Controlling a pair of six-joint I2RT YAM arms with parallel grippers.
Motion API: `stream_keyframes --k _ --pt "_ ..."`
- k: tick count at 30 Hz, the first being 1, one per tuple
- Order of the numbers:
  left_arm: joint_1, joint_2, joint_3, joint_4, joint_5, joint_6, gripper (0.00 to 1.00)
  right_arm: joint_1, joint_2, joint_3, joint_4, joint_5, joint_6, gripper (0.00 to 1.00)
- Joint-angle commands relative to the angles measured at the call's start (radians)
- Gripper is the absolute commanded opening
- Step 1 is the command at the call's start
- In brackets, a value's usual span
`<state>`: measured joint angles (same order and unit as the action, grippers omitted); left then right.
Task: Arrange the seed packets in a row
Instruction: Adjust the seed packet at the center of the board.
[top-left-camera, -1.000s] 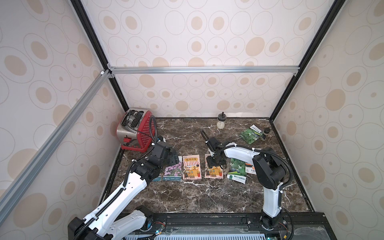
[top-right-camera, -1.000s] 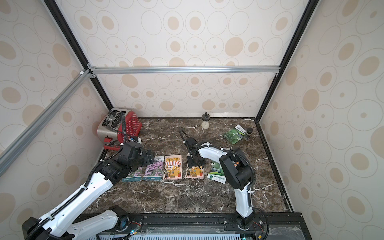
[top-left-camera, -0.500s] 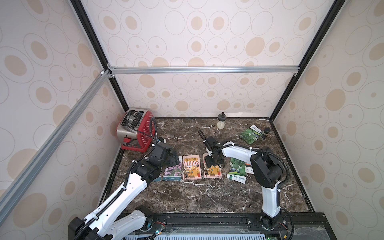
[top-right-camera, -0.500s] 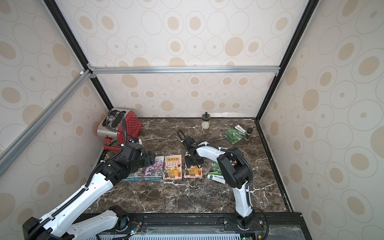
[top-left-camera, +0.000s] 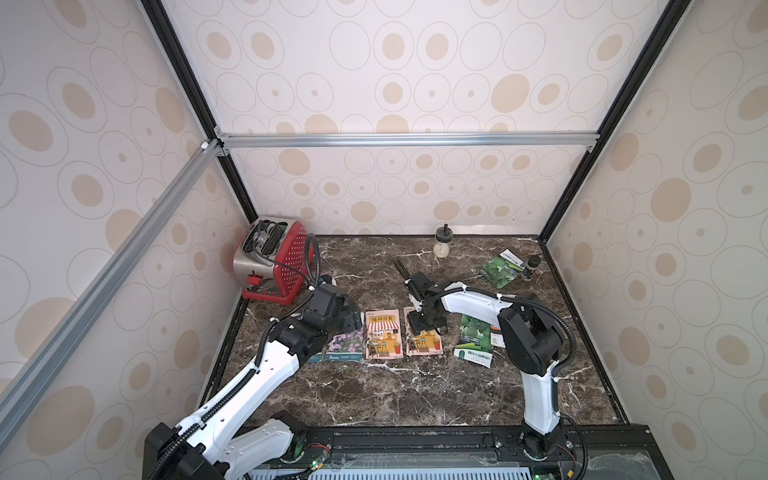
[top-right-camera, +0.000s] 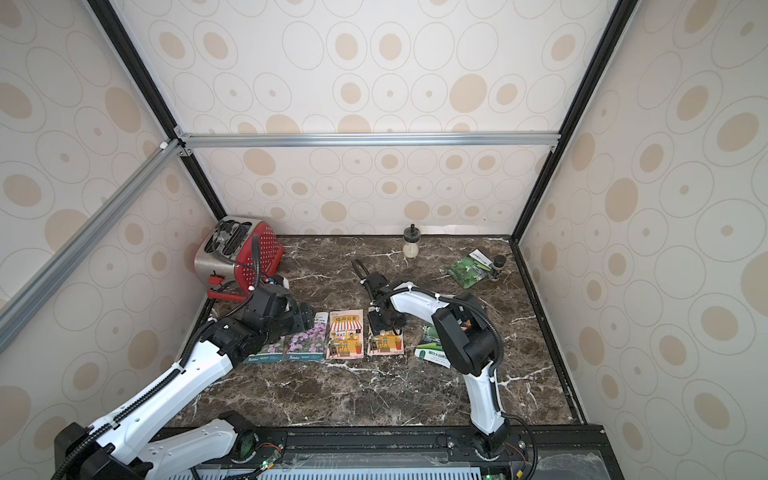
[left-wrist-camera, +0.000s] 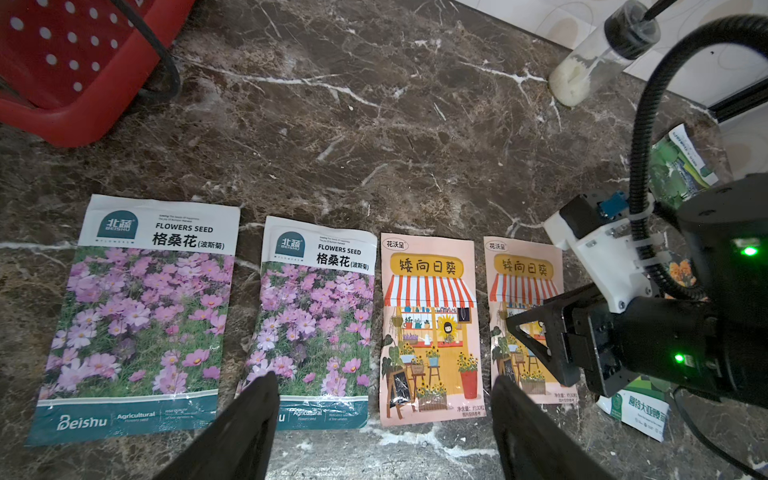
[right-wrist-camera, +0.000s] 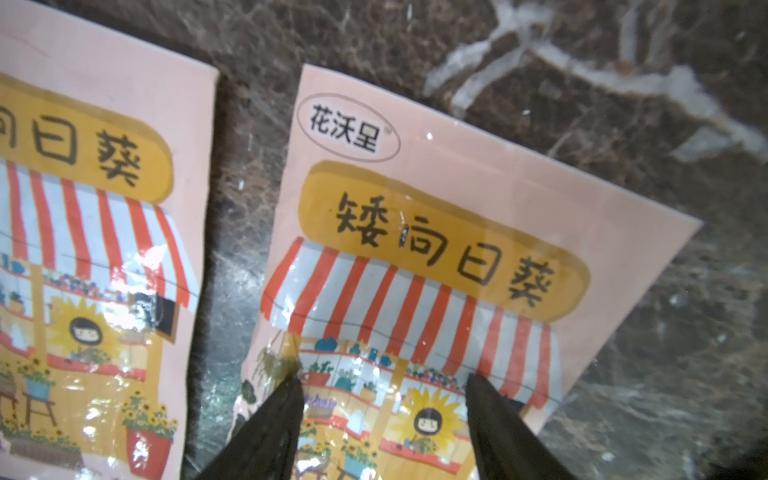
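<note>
Four seed packets lie side by side: two purple-flower packets (left-wrist-camera: 145, 316) (left-wrist-camera: 316, 324) and two pink shopfront packets (left-wrist-camera: 432, 328) (right-wrist-camera: 415, 257). My right gripper (right-wrist-camera: 383, 380) is open, and its tips are down on the face of the right-hand shopfront packet (top-left-camera: 424, 347). My left gripper (left-wrist-camera: 384, 386) hangs open above the row's near edge, between a purple packet and a shopfront packet, holding nothing. A green vegetable packet (top-left-camera: 473, 338) lies right of the row, partly under the right arm. An orange marigold packet (left-wrist-camera: 681, 270) peeks out behind that arm. Another green packet (top-left-camera: 500, 270) lies at the back right.
A red toaster (top-left-camera: 270, 257) stands in the back left corner, with its cord trailing near the left arm. A small jar with white contents (top-left-camera: 442, 245) stands at the back wall. A dark-capped jar (top-left-camera: 530, 266) stands beside the far green packet. Patterned walls enclose the marble top.
My right gripper has slid a little to the left, and the right-hand shopfront packet under it has moved closer to its neighbour. The left arm has barely moved.
</note>
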<state>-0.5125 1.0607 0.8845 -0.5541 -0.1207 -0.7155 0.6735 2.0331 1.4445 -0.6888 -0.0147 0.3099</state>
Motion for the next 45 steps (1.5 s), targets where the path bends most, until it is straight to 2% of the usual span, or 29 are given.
stream_keyframes --k 1,8,17,22,27,29,35,37,45 --pt "0.006 0.013 0.008 0.011 0.004 -0.010 0.81 0.012 0.042 0.009 -0.038 -0.021 -0.027 0.66" --pt "0.005 0.029 0.023 0.014 0.005 -0.006 0.81 0.012 0.011 0.017 -0.049 0.001 -0.031 0.67" --pt "0.006 0.057 0.042 0.014 -0.020 0.015 0.81 -0.005 -0.137 0.053 -0.080 0.050 -0.024 0.69" --pt "0.006 0.104 0.052 0.038 0.000 0.021 0.81 -0.066 -0.273 -0.010 -0.035 -0.025 -0.003 0.69" --pt "0.002 0.141 0.051 0.071 0.017 0.023 0.81 -0.097 -0.327 -0.042 -0.053 -0.060 0.009 0.69" --pt "-0.004 0.164 0.059 0.086 0.030 0.035 0.81 -0.130 -0.366 -0.102 -0.015 -0.086 0.032 0.69" --pt "-0.105 0.319 0.157 0.104 0.025 0.083 0.81 -0.277 -0.438 -0.268 0.089 -0.215 0.094 0.67" --pt "-0.138 0.387 0.192 0.135 0.060 0.089 0.81 -0.313 -0.443 -0.309 0.115 -0.251 0.108 0.67" --pt "-0.244 0.582 0.307 0.232 0.154 0.129 0.82 -0.388 -0.471 -0.402 0.179 -0.275 0.136 0.65"
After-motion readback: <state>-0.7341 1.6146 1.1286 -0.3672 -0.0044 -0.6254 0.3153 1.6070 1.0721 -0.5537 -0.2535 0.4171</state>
